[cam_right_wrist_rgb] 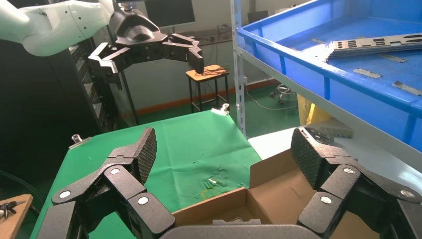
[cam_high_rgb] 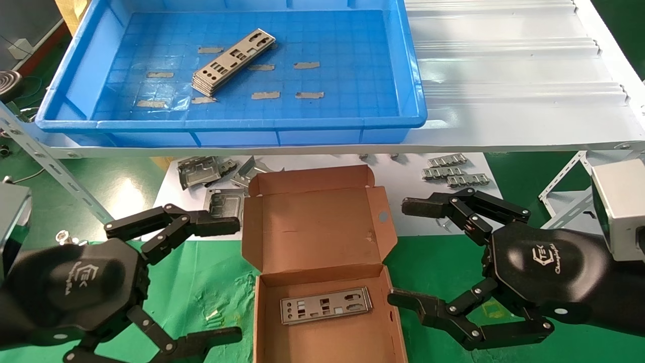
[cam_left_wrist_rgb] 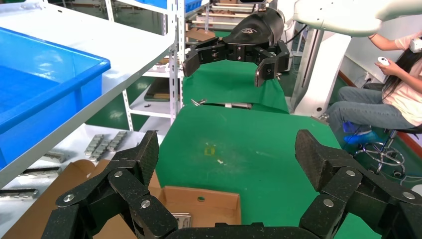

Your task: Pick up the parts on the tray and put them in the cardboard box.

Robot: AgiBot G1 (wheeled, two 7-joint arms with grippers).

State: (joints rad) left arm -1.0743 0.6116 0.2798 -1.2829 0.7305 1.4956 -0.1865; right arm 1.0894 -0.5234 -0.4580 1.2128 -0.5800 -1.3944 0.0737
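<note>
A stack of thin silvery punched plates lies slanted on the floor of the blue tray on the upper shelf; it also shows in the right wrist view. The brown cardboard box lies open on the green cloth, with one plate flat inside. My left gripper is open and empty to the left of the box. My right gripper is open and empty to the right of it. The box's flap with the round hole shows in the left wrist view.
Bent grey brackets and small ridged strips lie on a white sheet under the shelf, behind the box. A white corrugated panel lies right of the tray. Metal shelf struts slant at both sides.
</note>
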